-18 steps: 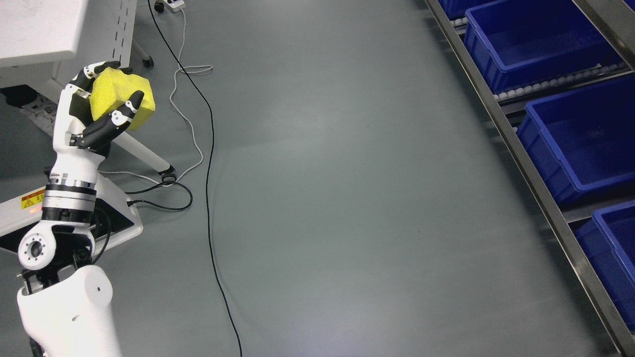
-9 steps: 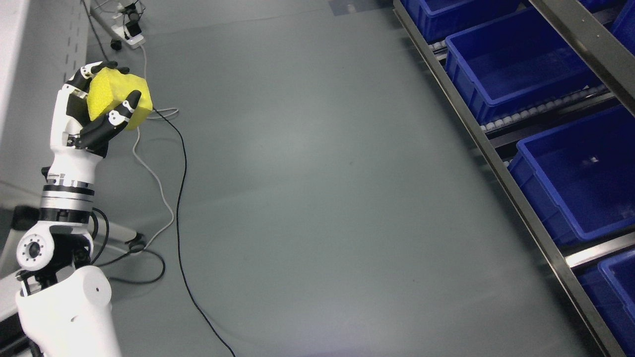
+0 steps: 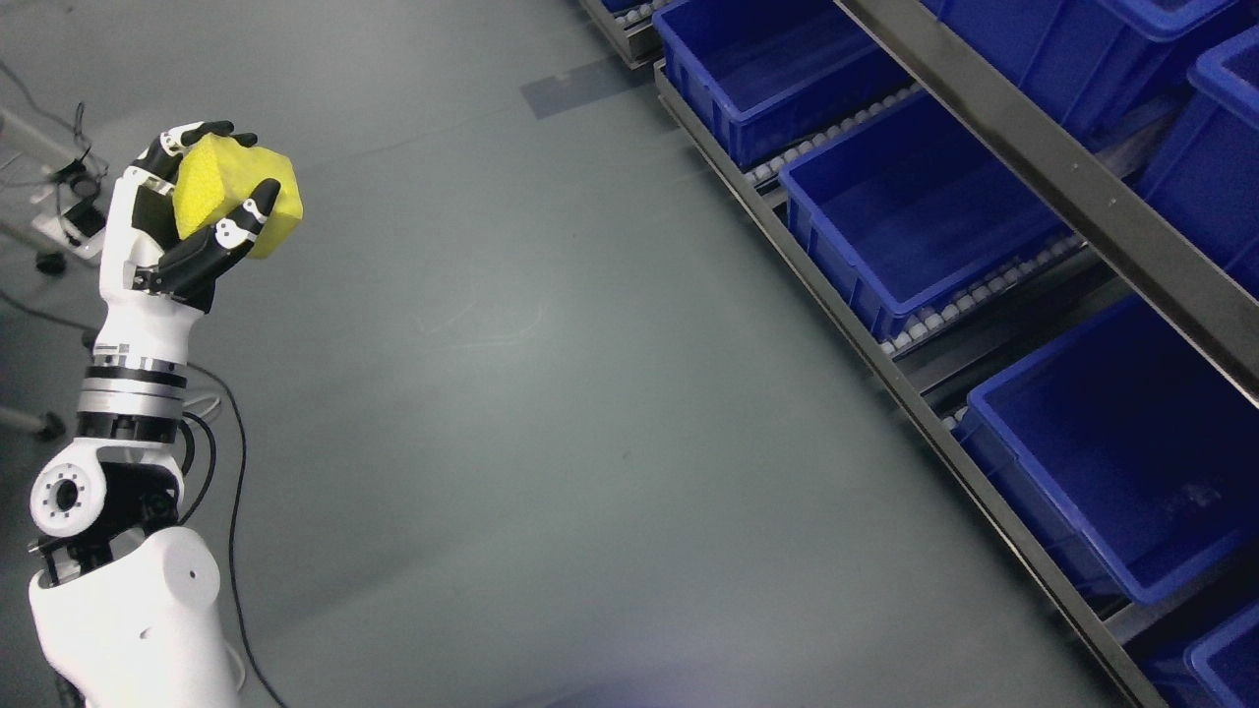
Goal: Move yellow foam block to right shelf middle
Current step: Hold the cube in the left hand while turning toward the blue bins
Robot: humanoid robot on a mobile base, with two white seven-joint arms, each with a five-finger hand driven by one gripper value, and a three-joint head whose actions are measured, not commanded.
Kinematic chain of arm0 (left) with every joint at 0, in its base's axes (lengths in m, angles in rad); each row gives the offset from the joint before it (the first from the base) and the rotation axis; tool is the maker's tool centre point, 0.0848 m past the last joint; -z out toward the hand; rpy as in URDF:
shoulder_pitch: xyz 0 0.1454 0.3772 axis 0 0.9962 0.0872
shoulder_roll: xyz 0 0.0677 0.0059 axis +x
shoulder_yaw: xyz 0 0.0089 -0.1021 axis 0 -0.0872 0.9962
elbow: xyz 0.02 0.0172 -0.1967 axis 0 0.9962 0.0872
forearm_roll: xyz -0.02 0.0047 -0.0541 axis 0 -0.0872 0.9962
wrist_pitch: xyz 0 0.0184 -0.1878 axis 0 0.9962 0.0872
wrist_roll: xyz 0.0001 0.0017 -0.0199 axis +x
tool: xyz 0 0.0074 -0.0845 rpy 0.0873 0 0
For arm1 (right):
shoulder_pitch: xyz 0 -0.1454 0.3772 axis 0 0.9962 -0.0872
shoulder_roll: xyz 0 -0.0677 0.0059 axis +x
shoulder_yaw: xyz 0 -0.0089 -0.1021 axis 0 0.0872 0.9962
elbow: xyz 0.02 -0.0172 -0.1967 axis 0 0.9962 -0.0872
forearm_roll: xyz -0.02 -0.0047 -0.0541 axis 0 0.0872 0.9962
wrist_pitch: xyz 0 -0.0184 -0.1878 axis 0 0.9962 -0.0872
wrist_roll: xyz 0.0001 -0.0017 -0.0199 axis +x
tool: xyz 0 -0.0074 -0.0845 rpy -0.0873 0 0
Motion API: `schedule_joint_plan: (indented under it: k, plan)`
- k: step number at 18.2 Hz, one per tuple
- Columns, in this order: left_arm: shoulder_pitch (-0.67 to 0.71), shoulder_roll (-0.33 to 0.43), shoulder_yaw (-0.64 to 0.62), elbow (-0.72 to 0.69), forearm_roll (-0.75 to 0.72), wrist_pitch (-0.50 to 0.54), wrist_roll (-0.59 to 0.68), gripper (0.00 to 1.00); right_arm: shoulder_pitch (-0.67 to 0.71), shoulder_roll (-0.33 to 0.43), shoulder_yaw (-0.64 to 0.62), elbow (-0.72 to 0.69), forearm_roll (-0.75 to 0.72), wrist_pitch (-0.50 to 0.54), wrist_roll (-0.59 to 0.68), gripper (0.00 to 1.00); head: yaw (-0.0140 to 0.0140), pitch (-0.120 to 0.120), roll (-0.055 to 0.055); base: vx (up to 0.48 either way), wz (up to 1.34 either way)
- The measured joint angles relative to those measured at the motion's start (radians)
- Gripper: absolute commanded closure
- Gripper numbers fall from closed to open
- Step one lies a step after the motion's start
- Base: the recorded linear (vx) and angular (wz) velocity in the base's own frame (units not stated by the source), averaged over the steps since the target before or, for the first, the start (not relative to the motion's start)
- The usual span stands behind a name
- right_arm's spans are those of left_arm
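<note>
1. Left hand (image 3: 187, 221): raised at upper left, fingers (image 3: 236, 228) curled round the block (image 3: 236, 195), thumb across its front.
2. Block: yellow foam, held above the floor (image 3: 551, 393), well apart from the shelf (image 3: 1043, 162).
3. Shelf: at right, with blue bins (image 3: 910, 211) on roller rails.
4. Floor: wide grey stretch between hand and shelf; cable (image 3: 236, 531) near arm base.

Foam block (image 3: 239, 198) in left hand (image 3: 172, 231), shelf bins (image 3: 1111, 462) far right.

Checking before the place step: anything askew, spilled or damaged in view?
Nothing stands out. The left hand grips the yellow foam block firmly, raised over bare floor. The blue bins sit square on the shelf's rollers, and those whose insides show look empty. Loose cables trail on the floor at left.
</note>
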Motion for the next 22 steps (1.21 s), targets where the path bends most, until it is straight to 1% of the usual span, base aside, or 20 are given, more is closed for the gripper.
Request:
schedule_joint_plan:
  k: [6,12,15,22]
  plan:
    - [0.0,0.0,-0.001,-0.004,0.0,0.023,0.0,1.0,0.0,0.0,0.0,0.0,0.0,0.0,0.0,0.0,0.0,0.0,0.0,0.582,-0.4]
    - [-0.001,0.0,-0.005,-0.006,0.0,0.03,-0.001,1.0,0.0,0.0,0.0,0.0,0.0,0.0,0.0,0.0,0.0,0.0,0.0,0.473,-0.82]
    - [-0.001,0.0,-0.007,-0.007,0.0,0.032,-0.001,1.0,0.0,0.0,0.0,0.0,0.0,0.0,0.0,0.0,0.0,0.0,0.0,0.312,-0.82]
    - [-0.001,0.0,-0.008,-0.015,0.0,0.033,-0.002,1.0,0.0,0.0,0.0,0.0,0.0,-0.006,0.0,0.0,0.0,0.0,0.0,0.091,-0.35]
